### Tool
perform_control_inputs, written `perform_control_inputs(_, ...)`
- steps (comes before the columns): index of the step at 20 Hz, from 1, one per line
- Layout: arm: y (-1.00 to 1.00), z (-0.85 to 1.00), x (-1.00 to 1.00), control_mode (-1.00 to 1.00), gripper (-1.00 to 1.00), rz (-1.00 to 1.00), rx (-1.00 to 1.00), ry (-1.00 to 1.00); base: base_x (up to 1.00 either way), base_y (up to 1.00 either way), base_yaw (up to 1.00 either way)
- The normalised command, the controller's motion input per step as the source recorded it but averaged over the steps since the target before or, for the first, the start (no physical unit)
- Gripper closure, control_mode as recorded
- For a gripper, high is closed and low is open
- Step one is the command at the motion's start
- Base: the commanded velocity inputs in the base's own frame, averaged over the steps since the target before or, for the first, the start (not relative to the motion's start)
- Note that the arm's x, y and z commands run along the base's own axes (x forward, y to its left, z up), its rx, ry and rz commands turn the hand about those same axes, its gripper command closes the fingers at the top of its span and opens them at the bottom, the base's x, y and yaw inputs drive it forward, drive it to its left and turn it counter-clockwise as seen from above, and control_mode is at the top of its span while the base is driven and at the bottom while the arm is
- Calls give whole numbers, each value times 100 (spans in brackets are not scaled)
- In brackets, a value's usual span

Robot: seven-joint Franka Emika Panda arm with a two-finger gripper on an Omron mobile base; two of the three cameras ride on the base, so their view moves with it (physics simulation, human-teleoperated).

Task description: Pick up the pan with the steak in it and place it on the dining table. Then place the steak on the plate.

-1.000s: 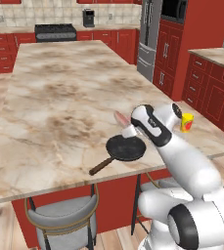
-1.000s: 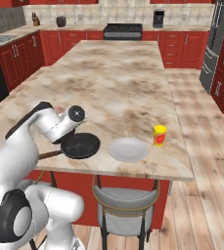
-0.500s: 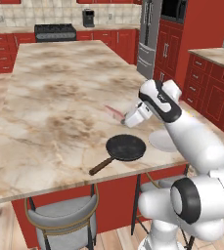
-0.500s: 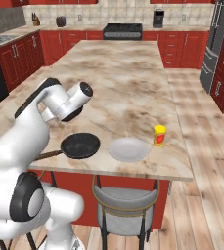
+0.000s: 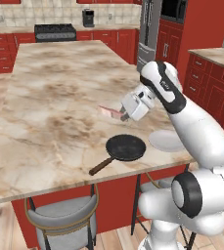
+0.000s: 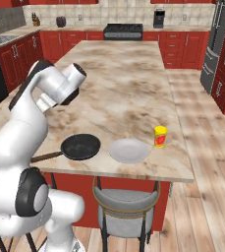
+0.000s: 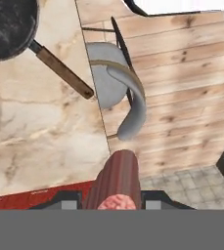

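The black pan (image 5: 126, 147) lies empty near the front edge of the dining table (image 5: 50, 97), its brown handle (image 5: 100, 167) pointing to the front left. Above the table, behind the pan, my gripper (image 5: 124, 115) is shut on the pinkish-red steak (image 5: 110, 112), which sticks out to its left. In the hand view the steak (image 7: 116, 185) runs up from between the finger tips, with the pan (image 7: 8, 27) far below at the top left. The white plate (image 5: 166, 140) lies bare to the right of the pan. From the right base view the pan (image 6: 80, 146) and plate (image 6: 128, 150) sit side by side.
A yellow bottle (image 6: 160, 136) stands just right of the plate. A grey stool (image 5: 64, 215) is tucked under the table's front edge, and another stool (image 6: 126, 204) stands below the plate. Red cabinets line the back wall and the right side.
The hand has risen from just over the pan and swung back above the table, carrying the steak with it. The pan and plate have stayed put.
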Motion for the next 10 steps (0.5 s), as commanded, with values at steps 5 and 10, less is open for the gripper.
perform_control_inputs(5,21,35,-95,-100,100,15,-8,1,0,0,0)
perform_control_inputs(10,2,14,-100,-100,100,11,-12,0,0,0,0)
